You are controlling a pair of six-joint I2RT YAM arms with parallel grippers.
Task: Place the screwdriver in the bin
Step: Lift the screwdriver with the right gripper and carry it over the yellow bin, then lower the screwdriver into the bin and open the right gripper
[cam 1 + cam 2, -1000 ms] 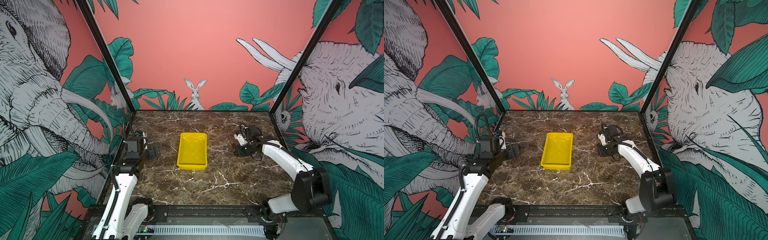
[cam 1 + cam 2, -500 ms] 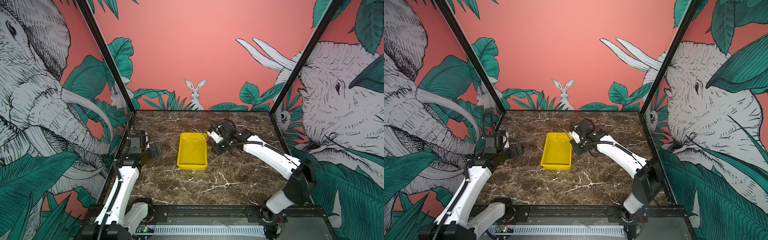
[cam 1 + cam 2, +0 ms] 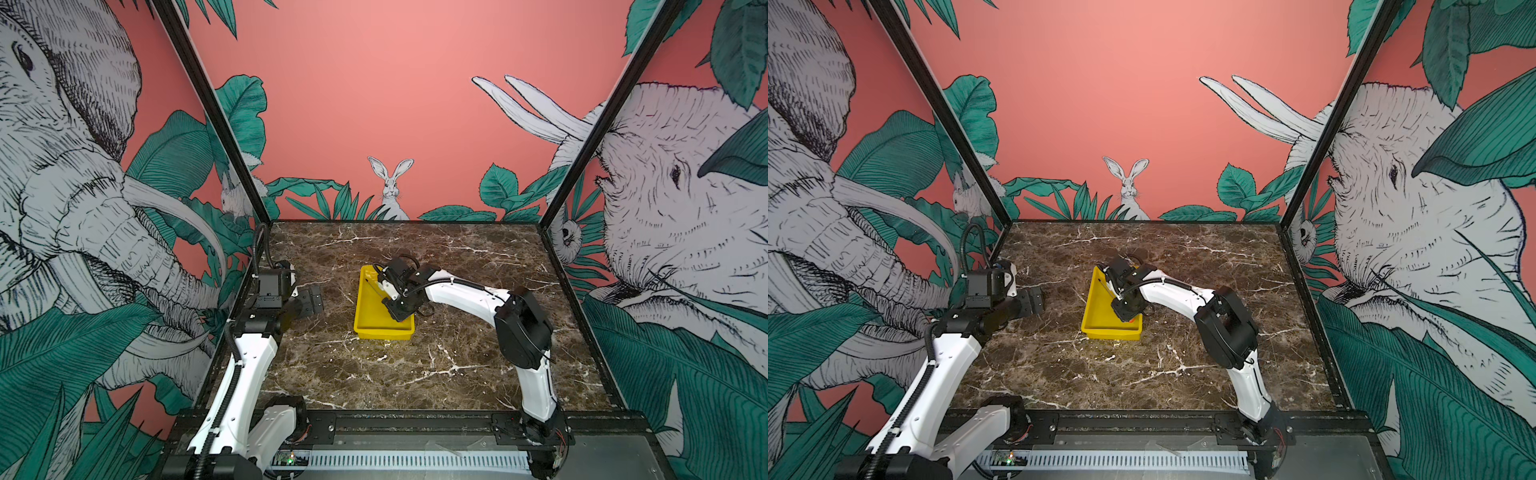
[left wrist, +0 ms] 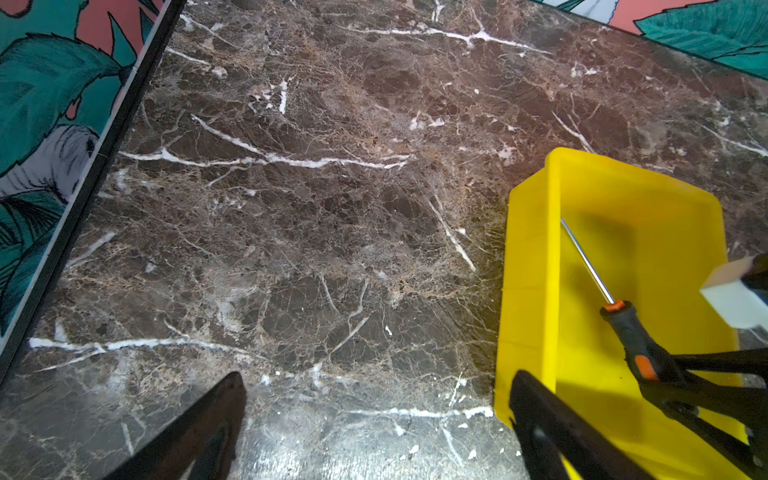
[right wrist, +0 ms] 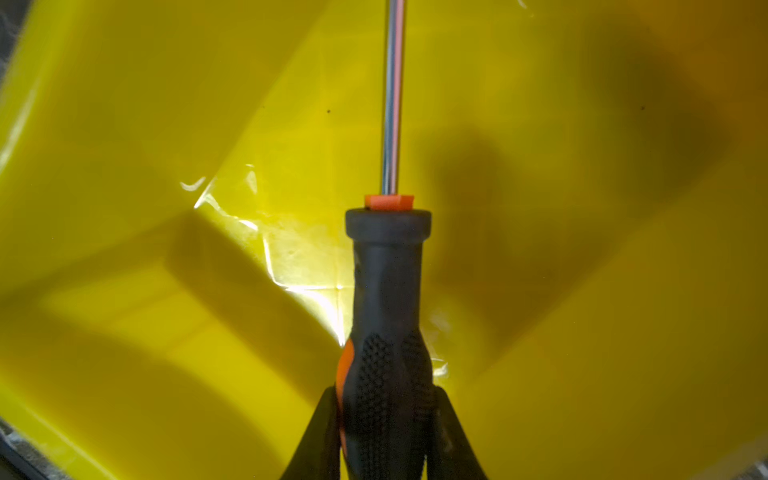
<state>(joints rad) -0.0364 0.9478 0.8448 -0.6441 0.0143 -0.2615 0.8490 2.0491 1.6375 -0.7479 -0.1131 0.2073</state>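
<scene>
Right tool (image 3: pixel 395 312), moved over bin (image 3: pixel 360 309), hides screwdriver (image 4: pixel 625 330) handle.

marble tabletop (image 3: pixel 415 374), jungle-print walls (image 3: pixel 374 104)

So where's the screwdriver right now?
In the left wrist view the screwdriver is down inside the yellow bin, its handle pinched by the right gripper. In a top view that bin sits mid-table.
</scene>
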